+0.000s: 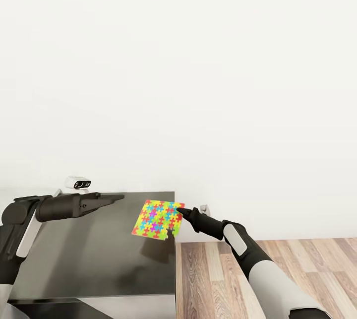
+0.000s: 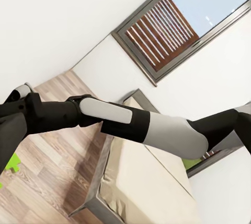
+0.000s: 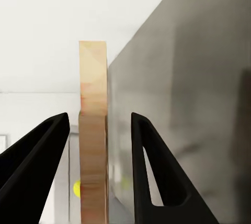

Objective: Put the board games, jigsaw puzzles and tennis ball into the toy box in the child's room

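Head view: jigsaw puzzle [image 1: 158, 219], thin bright interlocking-patterned sheet, tilted above dark glossy cabinet top [image 1: 89, 254], right edge at right gripper [image 1: 179, 208]. Right wrist view: fingers [image 3: 154, 177] spread either side of sheet seen edge-on, not pressing. Left gripper [image 1: 119, 197] over cabinet, apart; grip state unclear. Left wrist view: beige bed [image 2: 141, 182], slatted window [image 2: 167, 25], plank floor [image 2: 52, 151].

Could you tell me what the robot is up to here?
The right gripper is at the edge of a jigsaw puzzle, which is tilted above the dark cabinet top. In the right wrist view the puzzle stands edge-on between the open fingers, with gaps on both sides, so a firm grip isn't evident. The left gripper hovers over the cabinet, holding nothing.
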Tool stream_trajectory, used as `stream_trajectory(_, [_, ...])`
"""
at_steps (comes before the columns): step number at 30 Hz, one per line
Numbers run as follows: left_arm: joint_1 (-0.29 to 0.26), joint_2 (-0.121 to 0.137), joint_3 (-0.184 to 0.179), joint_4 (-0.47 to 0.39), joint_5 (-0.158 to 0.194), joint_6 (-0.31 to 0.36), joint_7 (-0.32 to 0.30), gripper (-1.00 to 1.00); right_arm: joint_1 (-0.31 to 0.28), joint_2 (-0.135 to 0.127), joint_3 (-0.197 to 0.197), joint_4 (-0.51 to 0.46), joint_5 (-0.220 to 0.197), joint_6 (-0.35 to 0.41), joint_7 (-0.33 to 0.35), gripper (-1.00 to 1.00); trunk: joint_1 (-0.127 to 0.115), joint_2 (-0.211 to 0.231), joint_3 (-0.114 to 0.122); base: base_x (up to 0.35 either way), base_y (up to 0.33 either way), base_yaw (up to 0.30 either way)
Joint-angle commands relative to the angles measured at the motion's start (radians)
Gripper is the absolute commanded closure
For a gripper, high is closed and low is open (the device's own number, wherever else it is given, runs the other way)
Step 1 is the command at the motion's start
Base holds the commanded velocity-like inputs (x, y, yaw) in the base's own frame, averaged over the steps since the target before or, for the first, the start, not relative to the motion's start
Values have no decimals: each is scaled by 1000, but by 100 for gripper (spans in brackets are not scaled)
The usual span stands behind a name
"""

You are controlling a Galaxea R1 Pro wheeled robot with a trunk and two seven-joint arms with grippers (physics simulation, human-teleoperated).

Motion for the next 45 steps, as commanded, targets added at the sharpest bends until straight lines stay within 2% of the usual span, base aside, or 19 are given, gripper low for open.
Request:
stream_trajectory(1, [-1, 0, 0, 0, 0, 11, -4, -100, -1, -1, 1, 0, -4, 6, -3, 100, -4, 6, 2, 0, 0, 0])
stream_trajectory(26, [-1, 0, 1, 1, -2, 11, -4, -100, 0, -8, 1, -1, 3, 1, 22, 100, -100, 181, 81, -61, 0, 0])
stream_trajectory(45, [-1, 2, 1, 1, -2, 4, -4, -100, 5, -9, -3, -2, 3, 0, 23, 100, -172, 314, 170, 0, 0, 43])
